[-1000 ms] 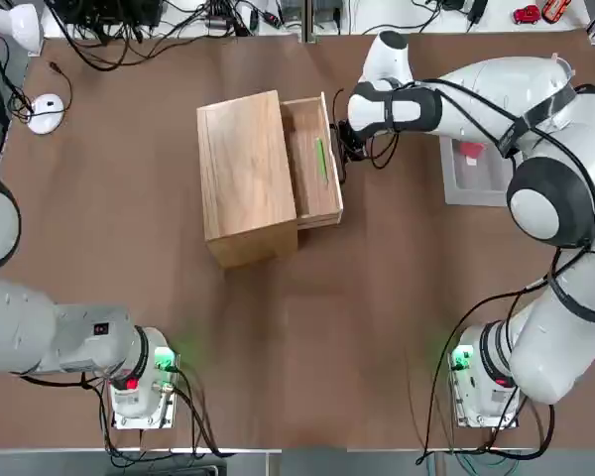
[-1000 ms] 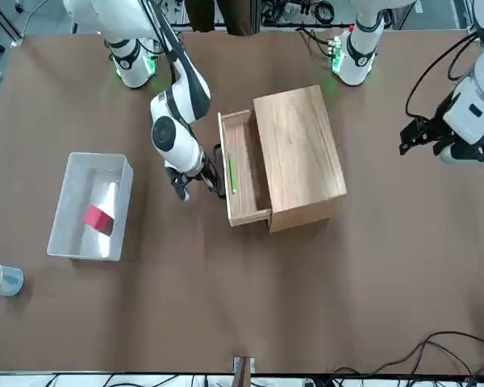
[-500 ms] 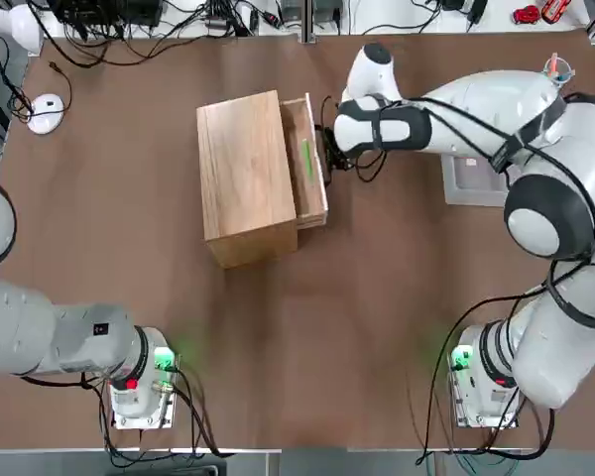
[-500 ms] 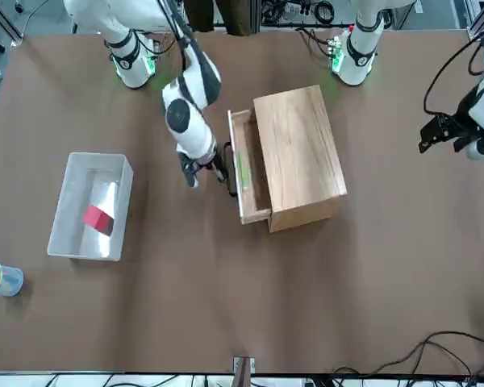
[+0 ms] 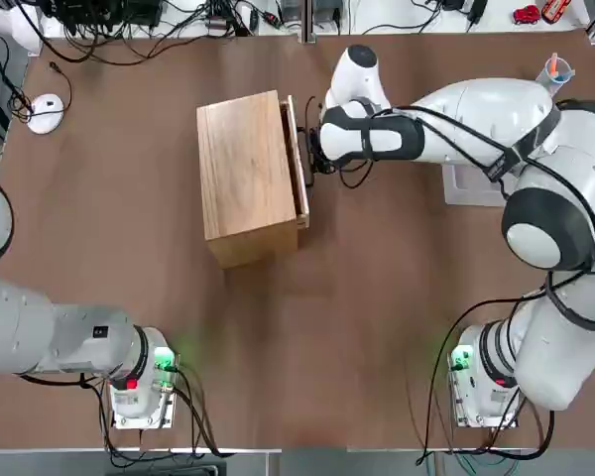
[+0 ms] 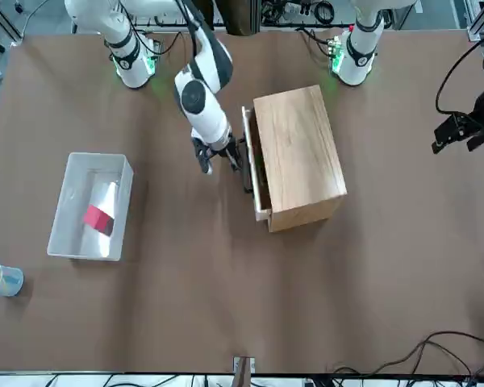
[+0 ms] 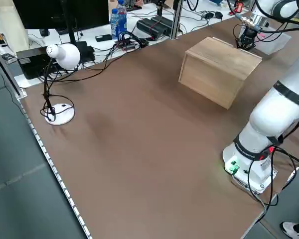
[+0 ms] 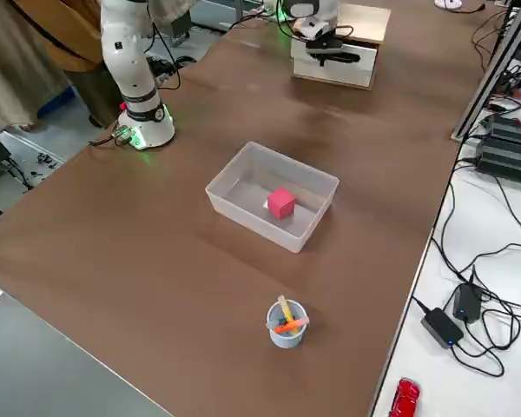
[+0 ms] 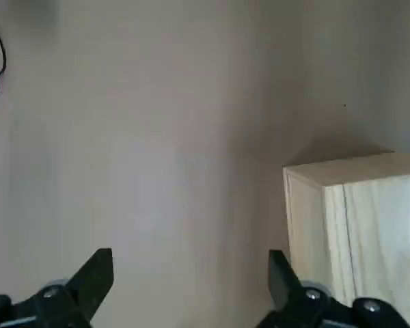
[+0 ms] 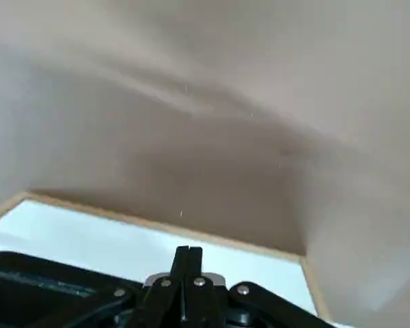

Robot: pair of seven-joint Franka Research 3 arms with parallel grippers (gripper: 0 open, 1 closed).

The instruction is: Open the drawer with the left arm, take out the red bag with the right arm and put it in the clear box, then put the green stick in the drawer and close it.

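Front view, drawer: I saw the drawer (image 6: 256, 181) projecting slightly from the wooden box (image 6: 302, 153).
Right gripper: my right gripper (image 10: 189, 253) had its fingertips together, at the handle side of the wooden box; I saw nothing between them.
Left gripper: my left gripper (image 9: 190, 257) stood wide and empty, well apart from the wooden box on its left.
Red bag: it (image 6: 97, 218) lay inside the clear box (image 6: 65, 201), right of the wooden box.
Green stick: I could not see it.
Closing fault: an off-centre push could have jammed the drawer; excess force could have shifted the wooden box.
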